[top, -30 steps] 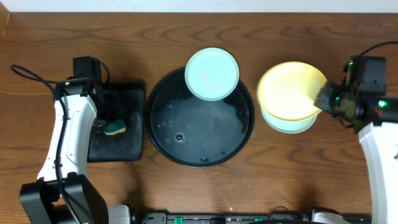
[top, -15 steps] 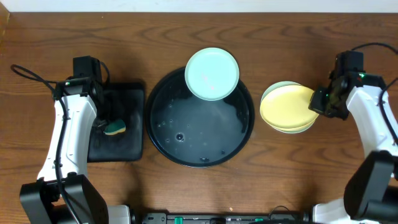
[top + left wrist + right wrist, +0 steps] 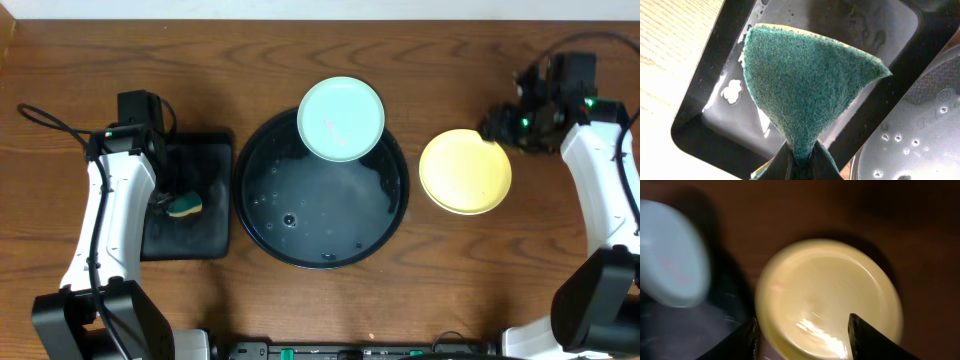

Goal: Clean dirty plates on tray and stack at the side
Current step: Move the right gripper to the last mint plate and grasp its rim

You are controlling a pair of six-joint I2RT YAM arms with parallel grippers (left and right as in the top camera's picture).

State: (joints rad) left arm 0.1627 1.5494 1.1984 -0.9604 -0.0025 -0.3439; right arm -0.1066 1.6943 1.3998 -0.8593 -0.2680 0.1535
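The round black tray [image 3: 330, 225] sits at the middle of the desk [image 3: 500, 280], its wet floor dotted with water droplets [image 3: 288, 220]. A mint plate [image 3: 340, 118] lies across the tray's far rim, right of centre, with part of it hanging out past the rim towards the far edge of the desk; faint pinkish smears [image 3: 338, 128] show on its face. The yellow plate [image 3: 465, 172] lies flat on the desk just beside the tray's right rim, with a narrow strip of wood between them. Whether another plate lies under it cannot be told. The right claw [image 3: 805, 342] hangs over the far right edge of this yellow plate. Its two fingers [image 3: 748, 341] are spread well apart with only the plate's surface showing between them, and it has hold of nothing. At the left side of the desk, close to the round tray's left rim, stands the rectangular black tray [image 3: 205, 170], wet inside. Over it the left claw [image 3: 802, 162] is closed tight on a green sponge [image 3: 805, 85], pinching its lower end so that the rest fans out wide above the fingers. A thin yellow layer shows along the sponge's upper edge.
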